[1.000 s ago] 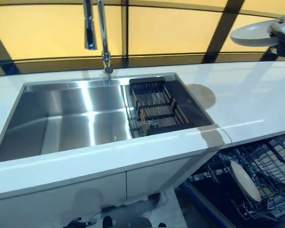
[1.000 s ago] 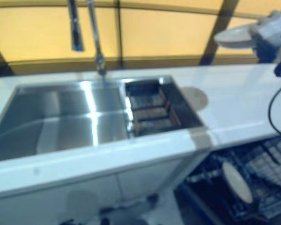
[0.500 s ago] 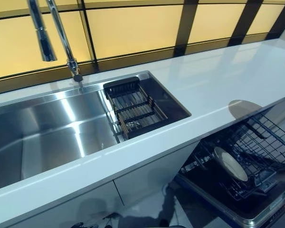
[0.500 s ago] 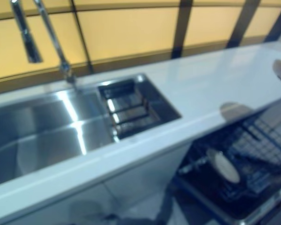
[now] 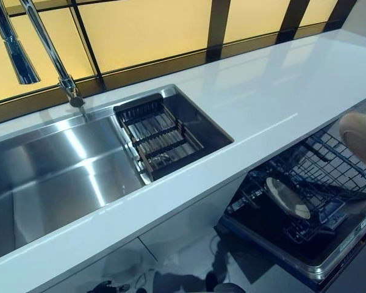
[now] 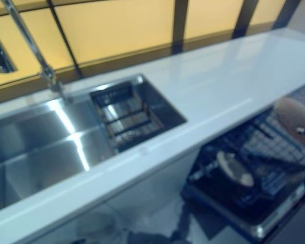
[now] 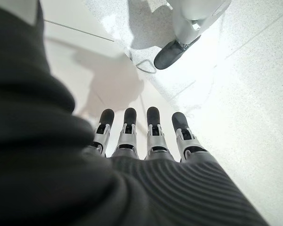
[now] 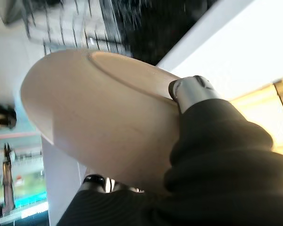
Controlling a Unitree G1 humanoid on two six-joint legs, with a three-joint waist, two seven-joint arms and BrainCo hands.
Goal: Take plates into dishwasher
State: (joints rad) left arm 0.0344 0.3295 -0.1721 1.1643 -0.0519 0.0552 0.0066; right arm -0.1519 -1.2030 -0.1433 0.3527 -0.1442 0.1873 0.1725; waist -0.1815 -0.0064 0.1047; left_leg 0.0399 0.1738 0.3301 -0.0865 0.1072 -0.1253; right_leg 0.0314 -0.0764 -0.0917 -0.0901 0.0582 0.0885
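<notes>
Right wrist view, right hand (image 8: pixel 198 94) fingers pinching one plate (image 8: pixel 99 117), second plate (image 5: pixel 288 198) racked

- A cream plate (image 8: pixel 99 122) is held in the right robot hand (image 8: pixel 193 94), thumb on its rim and fingers beneath; its underside with the round foot ring shows in the right wrist view. It hangs tilted in the air above the open dishwasher's far side.
- A second pale plate (image 5: pixel 288 198) stands on edge, leaning, in the wire rack (image 5: pixel 329 168) of the pulled-out dishwasher (image 5: pixel 305 256), which sits below the white desk's front edge.
</notes>
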